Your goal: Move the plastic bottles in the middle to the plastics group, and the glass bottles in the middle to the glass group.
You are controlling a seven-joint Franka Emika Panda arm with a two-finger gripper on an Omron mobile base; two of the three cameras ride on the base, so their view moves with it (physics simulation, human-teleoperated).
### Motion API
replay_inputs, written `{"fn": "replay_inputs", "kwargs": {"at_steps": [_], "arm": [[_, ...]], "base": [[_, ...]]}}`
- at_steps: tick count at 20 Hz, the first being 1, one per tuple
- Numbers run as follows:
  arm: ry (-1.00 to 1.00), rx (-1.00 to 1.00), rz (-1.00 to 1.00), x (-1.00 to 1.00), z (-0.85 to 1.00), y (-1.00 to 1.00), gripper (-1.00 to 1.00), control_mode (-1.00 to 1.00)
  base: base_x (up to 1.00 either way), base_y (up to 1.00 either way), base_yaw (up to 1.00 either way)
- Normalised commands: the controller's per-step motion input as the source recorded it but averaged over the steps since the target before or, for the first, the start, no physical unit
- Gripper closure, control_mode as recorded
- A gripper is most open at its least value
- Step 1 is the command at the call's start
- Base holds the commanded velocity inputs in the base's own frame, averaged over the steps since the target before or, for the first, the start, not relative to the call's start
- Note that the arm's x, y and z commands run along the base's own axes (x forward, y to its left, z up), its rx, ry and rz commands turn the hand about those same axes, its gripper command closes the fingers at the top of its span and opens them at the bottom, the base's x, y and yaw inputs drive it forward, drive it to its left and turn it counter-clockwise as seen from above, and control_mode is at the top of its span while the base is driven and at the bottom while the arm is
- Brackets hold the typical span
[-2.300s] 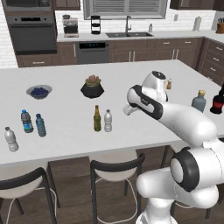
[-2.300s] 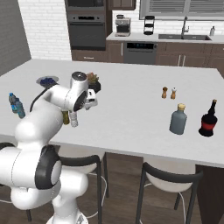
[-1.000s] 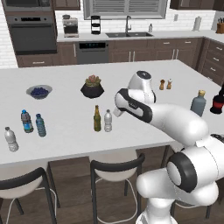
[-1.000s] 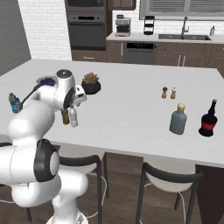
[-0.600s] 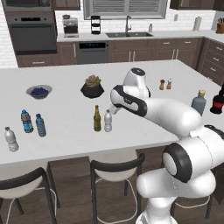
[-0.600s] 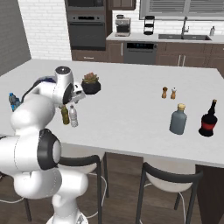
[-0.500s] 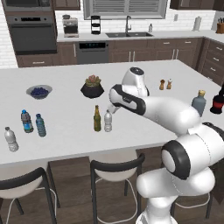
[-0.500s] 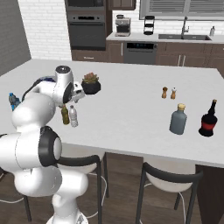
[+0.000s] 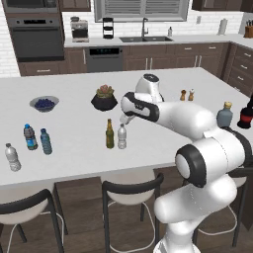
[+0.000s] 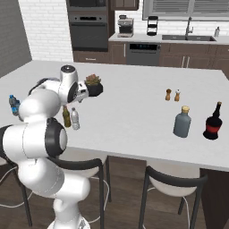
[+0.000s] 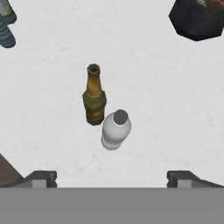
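An amber-brown glass bottle [image 9: 109, 134] [image 10: 66, 117] [image 11: 94, 98] and a clear plastic bottle with a dark grey cap [image 9: 121, 137] [image 10: 75, 119] [image 11: 116, 129] stand side by side, almost touching, mid-counter. My gripper [image 9: 126, 117] [image 10: 76, 102] [image 11: 112, 179] hovers open just above them, holding nothing. A translucent blue bottle [image 9: 45, 142] stands by the plastics group: a blue-label bottle [image 9: 30, 137] [image 10: 14, 104] and a pale grey-capped one [image 9: 12, 157]. The glass group is at the far right: a squat grey-blue bottle [image 9: 225, 115] [image 10: 182, 122] and a dark red-label bottle [image 9: 245, 112] [image 10: 212, 121].
A potted plant [image 9: 104, 98] [image 11: 199, 17] sits just behind the two bottles, and a bowl of blueberries [image 9: 44, 103] lies further left. Salt and pepper shakers [image 9: 187, 95] [image 10: 172, 95] stand right of centre. Stools [image 9: 131, 188] line the counter's front edge.
The arm has swung left from right of centre to a spot over the amber and clear bottles. The jaws stayed open and no bottle moved.
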Motion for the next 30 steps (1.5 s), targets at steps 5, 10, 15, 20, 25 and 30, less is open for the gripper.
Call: {"fn": "replay_inputs", "kwargs": {"at_steps": [5, 10, 15, 20, 25, 30], "arm": [[0.0, 0.0, 0.02, 0.0, -0.13, 0.0, -1.0, -1.0], [0.0, 0.0, 0.04, 0.0, -0.36, 0.05, -1.0, -1.0], [0.0, 0.0, 0.05, 0.06, -0.26, 0.07, -1.0, -1.0], [0.01, 0.0, 0.04, 0.28, -0.03, 0.0, -1.0, -1.0], [0.02, 0.0, 0.04, 0.11, 0.0, 0.0, -1.0, -1.0], [0.05, 0.0, 0.06, 0.07, -0.07, 0.0, -1.0, -1.0]], "base": [[0.0, 0.0, 0.0], [0.0, 0.0, 0.0], [0.0, 0.0, 0.0], [0.0, 0.0, 0.0], [0.0, 0.0, 0.0], [0.0, 0.0, 0.0]]}}
